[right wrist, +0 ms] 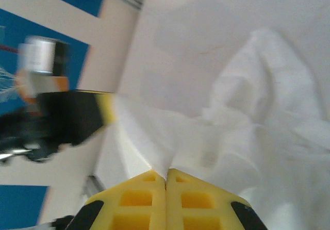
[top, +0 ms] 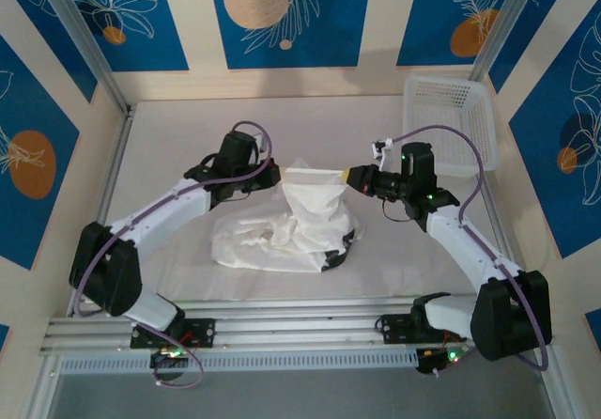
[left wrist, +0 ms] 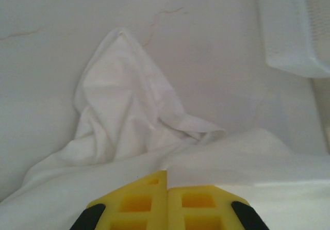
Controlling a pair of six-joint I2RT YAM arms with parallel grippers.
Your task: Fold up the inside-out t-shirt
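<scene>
Free: surface (top: 178,128) bare beyond t-shirt (top: 282,236) and to its far left.
Obstacles: white basket (top: 441,109) far right of t-shirt, well apart; left arm (top: 169,208) and right arm (top: 460,240) flanking t-shirt.

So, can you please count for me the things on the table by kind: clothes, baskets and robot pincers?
t-shirt: 1
basket: 1
pincers: 2, the left pincer and the right pincer, each shut on the t-shirt
Total: 4

White t-shirt (top: 286,236) and basket (top: 449,128), yellow left end effector (left wrist: 167,176), blue panels (top: 329,38) with white leaves, orange discs
</scene>
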